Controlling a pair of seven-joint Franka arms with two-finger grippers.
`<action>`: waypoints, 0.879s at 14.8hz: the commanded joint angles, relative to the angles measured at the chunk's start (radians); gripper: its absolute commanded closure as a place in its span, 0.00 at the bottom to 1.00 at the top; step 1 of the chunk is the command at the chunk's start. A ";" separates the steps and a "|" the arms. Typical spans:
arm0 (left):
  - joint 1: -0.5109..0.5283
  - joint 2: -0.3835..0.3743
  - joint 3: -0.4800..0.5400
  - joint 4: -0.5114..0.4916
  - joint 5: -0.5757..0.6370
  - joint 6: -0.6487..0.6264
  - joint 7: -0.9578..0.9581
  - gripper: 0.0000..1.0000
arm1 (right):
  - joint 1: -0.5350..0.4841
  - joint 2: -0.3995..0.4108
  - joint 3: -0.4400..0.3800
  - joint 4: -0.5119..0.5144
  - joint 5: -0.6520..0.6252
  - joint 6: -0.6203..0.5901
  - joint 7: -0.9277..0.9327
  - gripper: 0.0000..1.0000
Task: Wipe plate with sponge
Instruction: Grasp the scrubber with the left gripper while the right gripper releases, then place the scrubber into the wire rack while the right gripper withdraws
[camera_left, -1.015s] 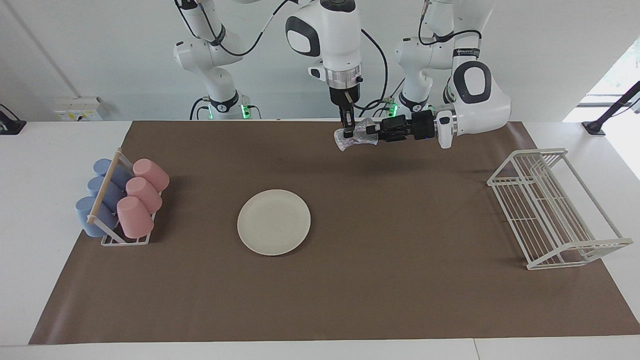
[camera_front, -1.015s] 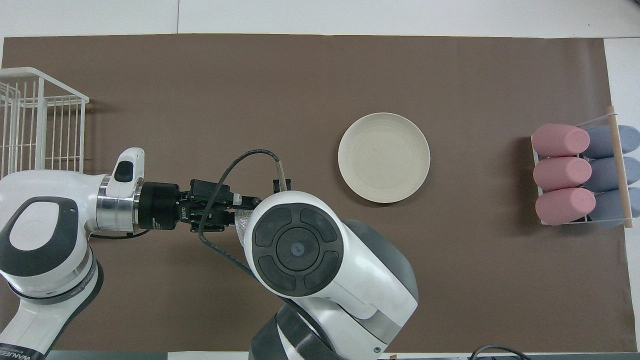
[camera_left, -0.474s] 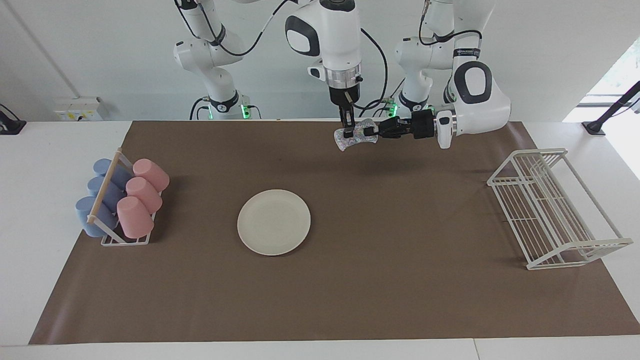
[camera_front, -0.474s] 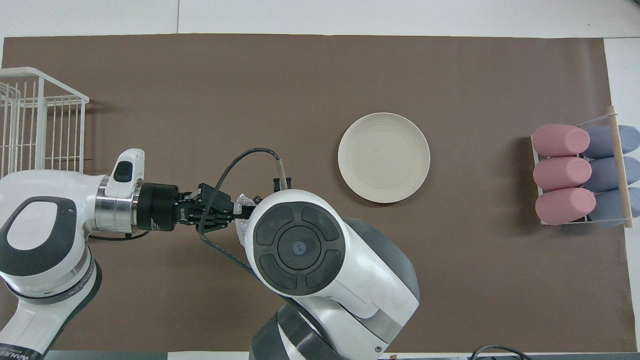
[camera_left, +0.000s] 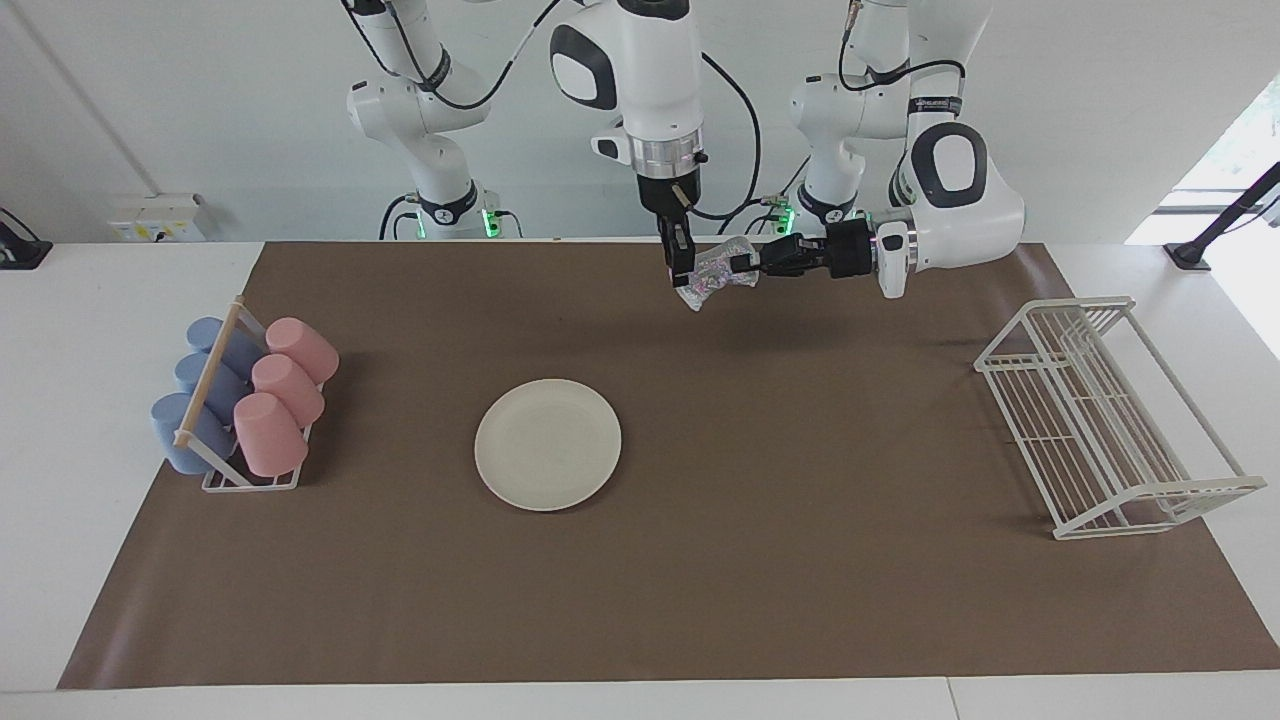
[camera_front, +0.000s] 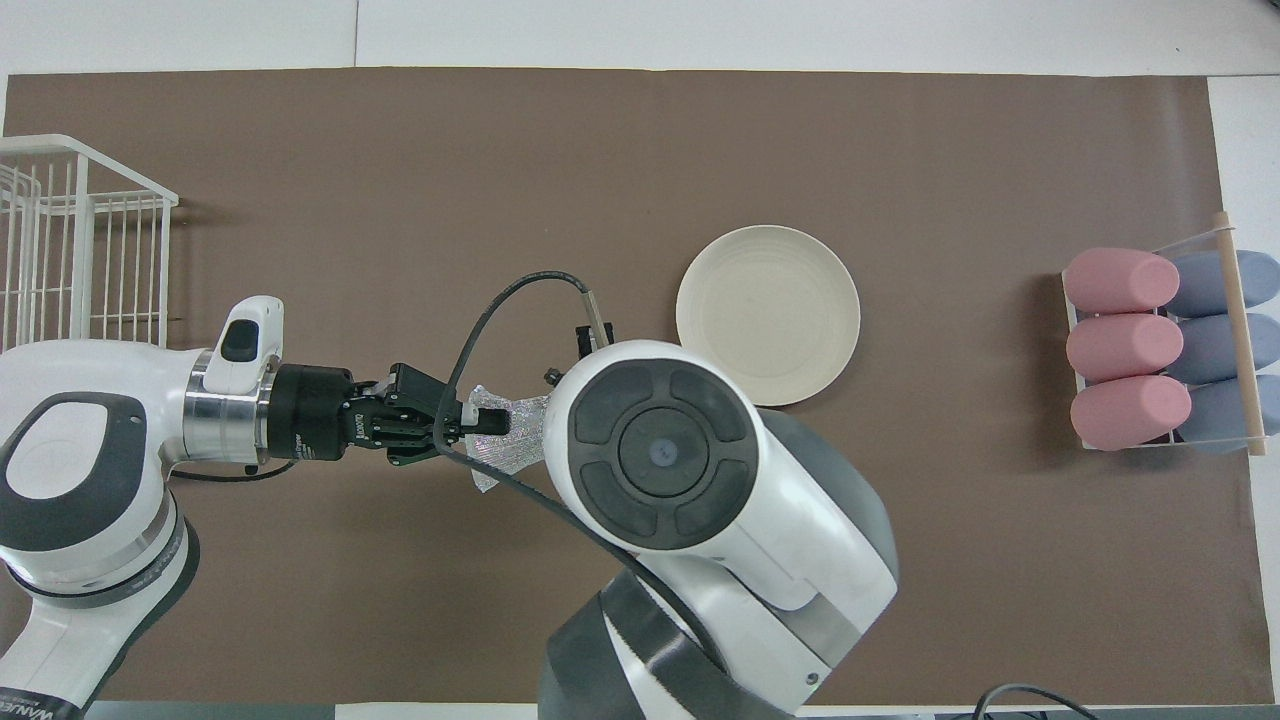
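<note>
We take this for a robotics lab: two white robot arms (camera_left: 650, 90) bolted at a white table (camera_left: 100, 300) under brown paper (camera_left: 700, 560), bare white walls.

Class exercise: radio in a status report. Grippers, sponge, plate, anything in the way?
Left gripper shut on sponge, in the air over the mat. Right gripper at the sponge's other end. Plate bare on the mat. Right arm between sponge and plate.

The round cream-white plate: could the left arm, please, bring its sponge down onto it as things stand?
Not yet: the round cream-white plate lies bare, but the right arm is standing between it and the silvery-grey sponge.
</note>
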 joint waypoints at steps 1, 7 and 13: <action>0.036 0.012 0.007 0.054 0.057 -0.012 -0.075 1.00 | -0.073 -0.058 0.006 -0.010 -0.010 -0.080 -0.201 0.00; 0.067 0.081 0.007 0.254 0.436 -0.009 -0.291 1.00 | -0.313 -0.175 0.000 -0.005 0.008 -0.322 -0.943 0.00; 0.060 0.156 -0.002 0.542 0.975 -0.108 -0.578 1.00 | -0.487 -0.215 -0.073 0.011 0.047 -0.482 -1.601 0.00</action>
